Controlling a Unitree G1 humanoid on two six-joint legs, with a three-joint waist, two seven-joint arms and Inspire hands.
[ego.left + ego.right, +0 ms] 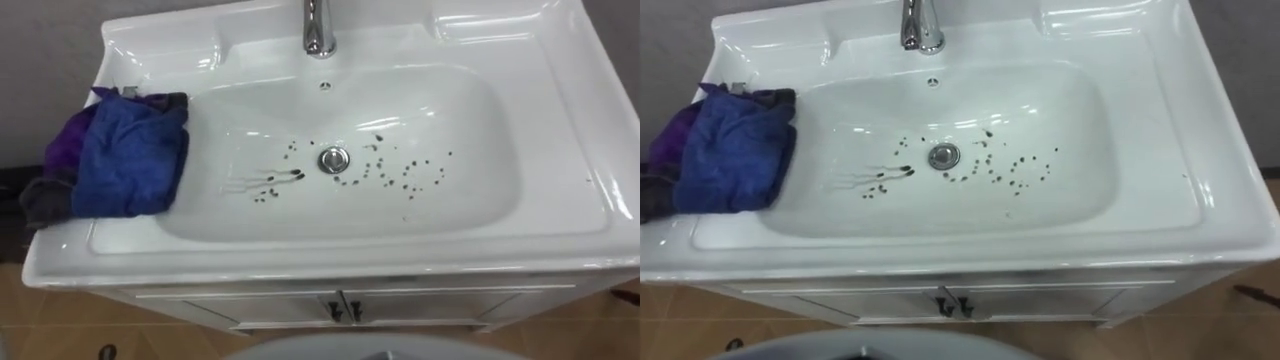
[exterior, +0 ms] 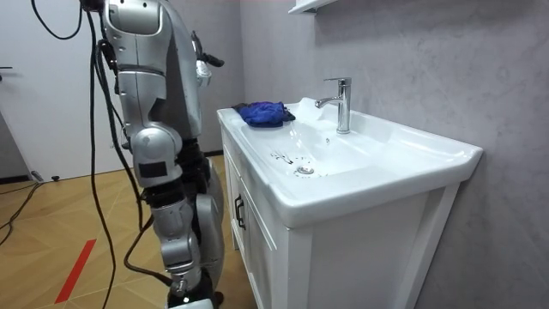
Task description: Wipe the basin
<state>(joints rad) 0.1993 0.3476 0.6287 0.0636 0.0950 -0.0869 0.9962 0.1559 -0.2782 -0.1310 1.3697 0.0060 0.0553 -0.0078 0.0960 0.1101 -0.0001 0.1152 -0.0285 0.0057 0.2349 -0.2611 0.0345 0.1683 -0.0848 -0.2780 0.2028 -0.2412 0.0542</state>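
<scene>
The white basin has dark specks scattered around its drain, with a smeared streak to the drain's left. A crumpled blue and purple cloth lies on the basin's left rim, partly hanging into the bowl; it also shows in the room view as the cloth at the far end of the counter. In the room view I stand at the cabinet front, facing the basin. One hand is held up at chest height, well away from the cloth; I cannot tell which hand it is.
A chrome tap rises at the back middle of the basin. The cabinet below has two doors with dark handles. A grey wall stands behind the basin, and the floor is wood.
</scene>
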